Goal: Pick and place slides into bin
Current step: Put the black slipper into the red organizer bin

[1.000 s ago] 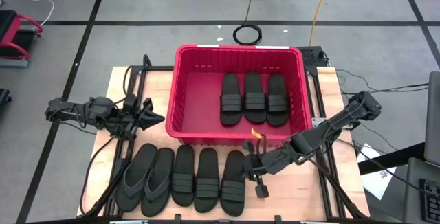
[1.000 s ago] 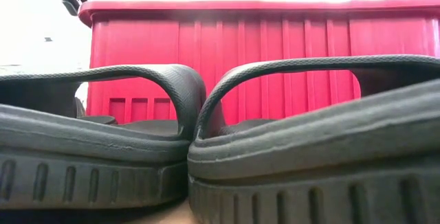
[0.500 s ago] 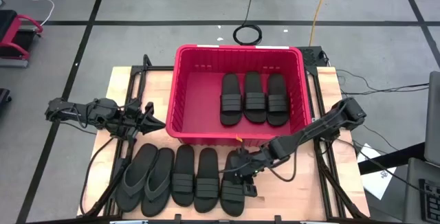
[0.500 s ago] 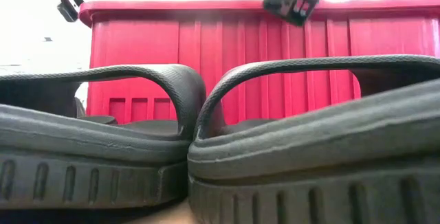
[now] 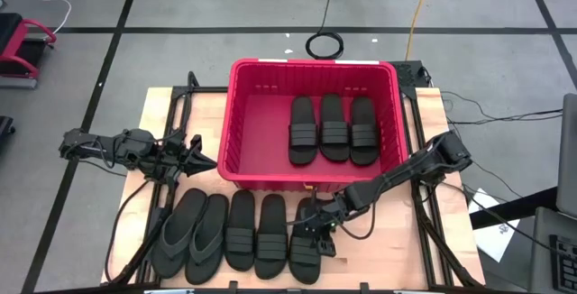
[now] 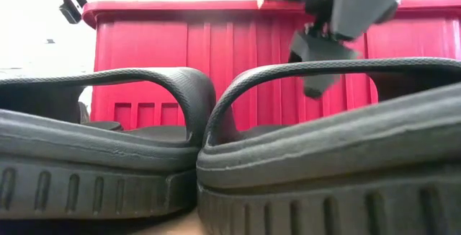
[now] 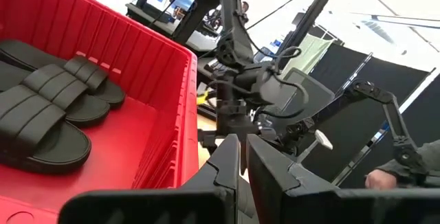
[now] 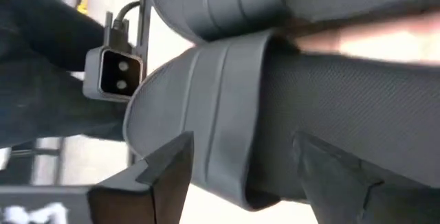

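The right arm reaches from the right side of the surface (image 5: pixel 162 105) diagonally toward its near edge, elbow raised and wrist low. Its tool (image 5: pixel 313 236) points down and forward, its 2 fingers (image 8: pixel 161 169) spread wide with a clear gap between them. In the low view the same tool (image 6: pixel 320 55) hangs down from above.

The left arm lies stretched out on the left side of the surface, forearm roughly level. Its tool (image 5: pixel 200 156) points toward the middle, its 2 fingers (image 7: pixel 227 157) pressed nearly together with only a thin slit showing, nothing between them.
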{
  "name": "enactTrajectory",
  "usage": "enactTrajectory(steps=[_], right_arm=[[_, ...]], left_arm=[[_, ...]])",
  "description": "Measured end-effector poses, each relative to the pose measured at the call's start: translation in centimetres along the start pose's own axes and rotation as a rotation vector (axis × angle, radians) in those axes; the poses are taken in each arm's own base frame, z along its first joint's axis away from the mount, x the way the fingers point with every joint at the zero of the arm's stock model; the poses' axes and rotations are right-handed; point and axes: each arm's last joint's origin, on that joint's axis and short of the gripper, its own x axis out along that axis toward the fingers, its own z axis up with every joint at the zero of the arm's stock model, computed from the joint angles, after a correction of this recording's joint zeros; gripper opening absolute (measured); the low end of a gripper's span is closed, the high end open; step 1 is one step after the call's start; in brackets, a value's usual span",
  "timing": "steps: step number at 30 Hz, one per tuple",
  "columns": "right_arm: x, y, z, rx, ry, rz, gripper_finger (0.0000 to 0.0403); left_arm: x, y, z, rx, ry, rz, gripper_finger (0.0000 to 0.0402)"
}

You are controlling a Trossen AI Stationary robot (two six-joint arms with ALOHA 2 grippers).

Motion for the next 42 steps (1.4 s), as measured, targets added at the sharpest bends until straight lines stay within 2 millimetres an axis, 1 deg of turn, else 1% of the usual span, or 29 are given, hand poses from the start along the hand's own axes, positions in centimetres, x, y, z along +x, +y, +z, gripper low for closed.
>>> enactTrajectory(steps=[3,7,10,13,16,19,21,23,27,28,30,34,36,39,42], right_arm=[[0.6,-0.6,-0.6,0.041,-0.001,0.076,0.0236],[1.1,-0.7,-1.3,0.059,-0.005,0.163,0.0231],[1.4,-0.7,-1.9,0.062,-0.018,0.181,0.0227],[1.5,-0.6,-1.9,0.053,-0.034,0.19,0.0217],[1.6,-0.6,-1.9,0.053,-0.078,0.131,0.0199],[1.6,-0.7,-1.9,0.075,-0.122,0.072,0.0169],[1.6,-0.6,-1.9,0.103,-0.117,0.079,0.0141],[1.7,-0.4,-2.0,0.119,-0.113,0.084,0.0106],[1.7,0.2,-2.3,0.103,-0.098,0.116,0.0022],[1.7,0.3,-2.3,0.099,-0.085,0.139,0.0013],[1.8,0.7,-2.4,0.107,-0.069,0.169,0.0012],[1.4,2.0,-2.6,0.1,-0.035,0.22,0.0006],[1.1,3.2,-2.1,0.075,-0.039,0.273,0.0006],[0.1,5.0,-1.3,0.035,-0.055,0.308,0.0006],[-0.8,7.0,-0.9,0.011,-0.02,0.267,0.0005]], left_arm=[[0.0,0.0,0.0,0.0,0.0,0.0,0.0026],[0.0,0.0,0.0,0.003,0.0,0.0,0.0026],[0.0,0.0,0.0,0.007,0.0,0.0,0.0026],[0.0,0.0,0.0,0.008,0.0,0.0,0.0026],[0.0,0.0,0.0,0.017,0.001,0.001,0.0026],[0.0,0.0,0.0,0.022,0.002,0.001,0.0026],[0.0,0.0,0.0,0.021,0.001,0.002,0.0026],[0.0,0.0,0.0,0.019,0.002,0.006,0.0026],[0.0,0.1,-0.1,0.018,0.006,0.009,0.0026],[0.0,0.1,-0.1,0.018,0.01,0.011,0.0026],[0.0,0.1,-0.2,0.014,0.015,0.014,0.0026],[0.0,0.2,-0.3,0.007,0.03,0.021,0.0026],[0.0,0.2,-0.3,0.007,0.034,0.022,0.0026],[0.0,0.2,-0.4,0.004,0.038,0.022,0.0026],[0.0,0.2,-0.4,0.003,0.039,0.022,0.0026]])
